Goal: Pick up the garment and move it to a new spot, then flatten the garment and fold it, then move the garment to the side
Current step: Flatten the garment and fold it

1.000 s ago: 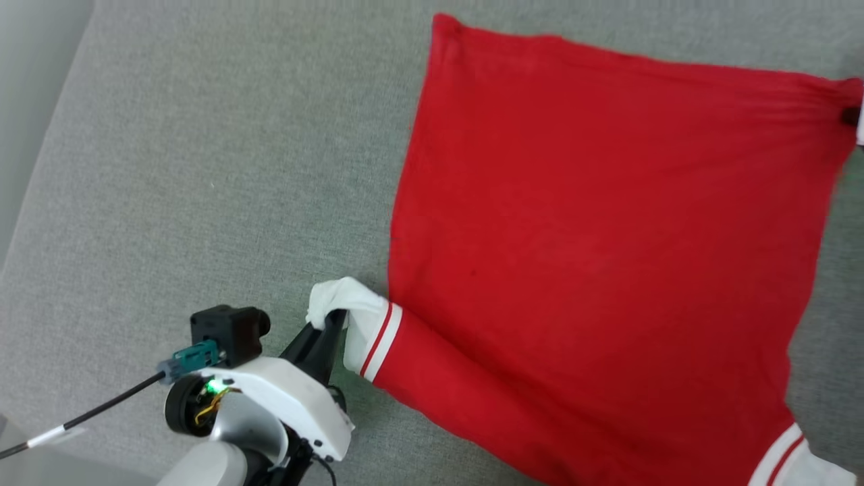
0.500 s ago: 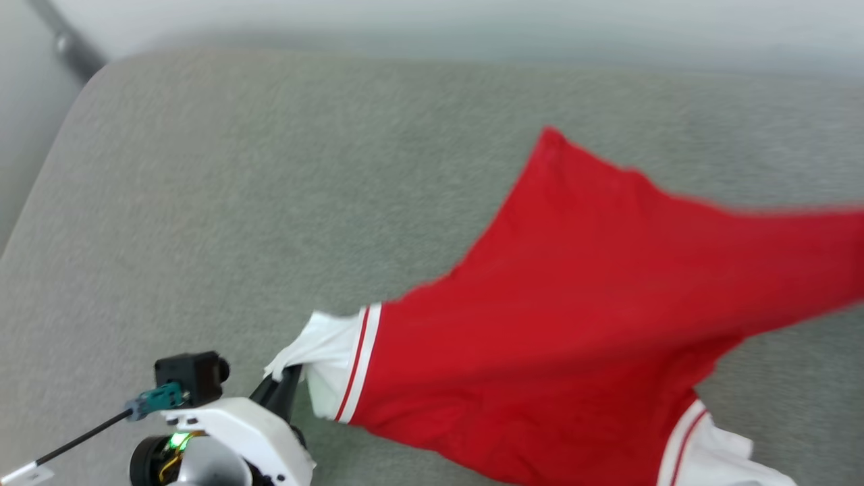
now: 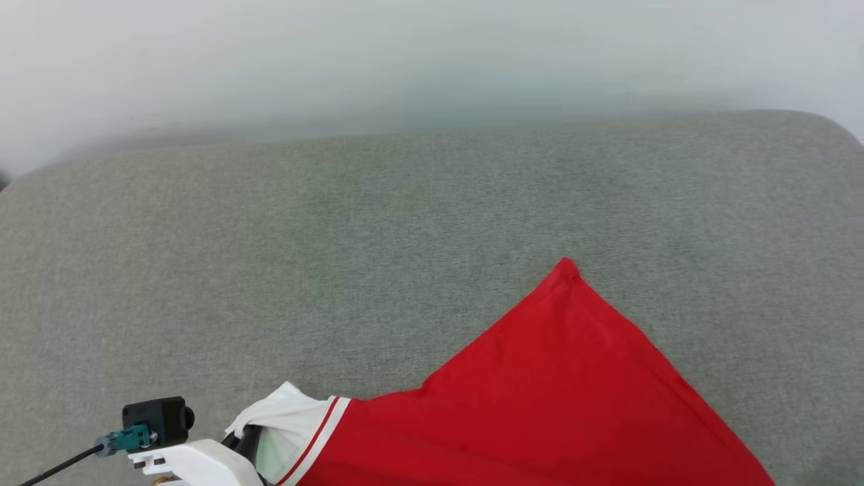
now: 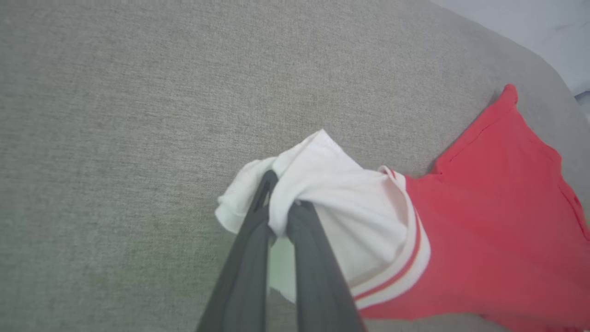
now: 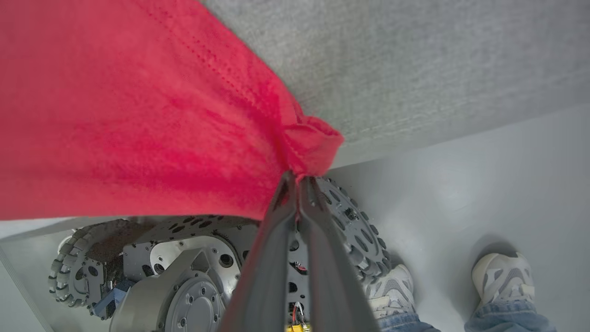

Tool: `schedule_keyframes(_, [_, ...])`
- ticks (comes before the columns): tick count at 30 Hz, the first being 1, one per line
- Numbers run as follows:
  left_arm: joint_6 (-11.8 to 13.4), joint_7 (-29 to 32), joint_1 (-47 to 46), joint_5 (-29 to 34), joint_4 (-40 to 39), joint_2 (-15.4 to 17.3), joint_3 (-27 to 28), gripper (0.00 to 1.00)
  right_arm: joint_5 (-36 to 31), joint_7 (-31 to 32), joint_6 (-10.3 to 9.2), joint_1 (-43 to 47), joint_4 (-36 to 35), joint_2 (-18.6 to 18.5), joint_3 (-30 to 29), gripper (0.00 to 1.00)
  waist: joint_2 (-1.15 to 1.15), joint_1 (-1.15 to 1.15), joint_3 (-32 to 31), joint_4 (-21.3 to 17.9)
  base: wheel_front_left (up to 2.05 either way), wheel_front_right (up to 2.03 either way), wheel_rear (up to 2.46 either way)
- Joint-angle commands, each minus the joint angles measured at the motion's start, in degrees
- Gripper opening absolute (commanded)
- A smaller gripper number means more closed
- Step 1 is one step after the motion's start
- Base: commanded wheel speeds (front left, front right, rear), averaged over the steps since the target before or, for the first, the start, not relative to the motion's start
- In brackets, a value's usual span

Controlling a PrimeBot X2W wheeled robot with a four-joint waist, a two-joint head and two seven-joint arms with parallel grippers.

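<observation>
Left gripper (image 4: 281,199) clamped on garment (image 4: 498,207) white sleeve; right gripper (image 5: 297,180) pinching red corner.

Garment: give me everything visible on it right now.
Red jersey, soft knit, no print on the side showing. One white sleeve with red-and-white striped trim is bunched in the left gripper, jaws shut on it. The right gripper pinches a red stitched corner. The cloth spreads between them, its far corner lying on the grey cushion.
</observation>
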Motion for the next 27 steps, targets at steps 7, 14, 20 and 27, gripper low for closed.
schedule_keyframes(7, [0.9,0.5,-0.4,0.2,-0.8,1.0,0.5,0.0,-0.3,-15.2,-0.04,-5.6,-2.1,0.3,2.0,1.0,0.0,0.01,0.5,-1.3,0.0,0.0,0.0])
schedule_keyframes(14, [1.1,0.3,-2.7,1.6,-2.4,1.1,0.1,0.0,0.3,-32.9,-0.03,-18.0,1.2,-1.1,6.3,1.0,0.0,0.01,4.1,-0.1,0.0,0.0,0.0])
schedule_keyframes(20, [0.3,0.2,-6.8,3.8,-4.3,0.3,-1.4,0.0,1.4,-28.1,-0.03,-29.2,5.6,-3.9,13.3,1.0,0.0,0.01,9.5,2.3,0.0,0.0,0.0])
schedule_keyframes(27, [-0.6,0.5,-11.6,6.2,-5.5,-1.2,-3.6,0.0,0.1,-7.1,-0.03,-39.8,7.6,-4.6,21.7,1.0,0.0,0.01,13.9,5.3,0.0,0.0,0.0])
